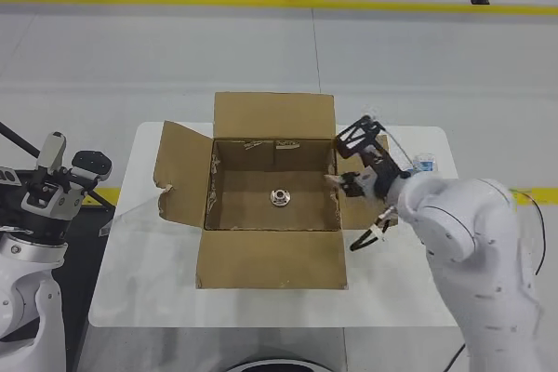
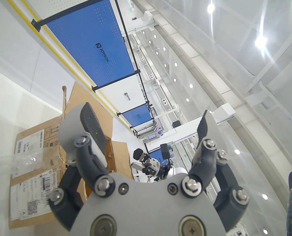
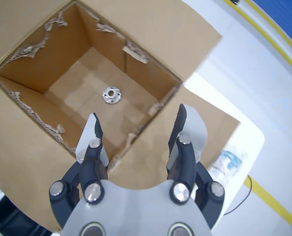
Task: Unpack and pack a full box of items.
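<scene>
Your right tool [image 3: 138,110] hangs above the right rim of the open brown cardboard box [image 1: 270,260]. Its fingers are spread wide with nothing between them. The box sits in the middle of the white counter [image 1: 149,279], all four flaps folded outward (the inner edges are ragged and torn). On the box floor, near its centre, lies a small silver flanged metal disc [image 3: 111,95]. Your left tool [image 2: 146,110] is off the counter's left edge, angled up toward the ceiling, also wide open and empty-handed. A clear plastic bag with blue print [image 1: 424,164] lies on the counter just right of the box's right flap.
</scene>
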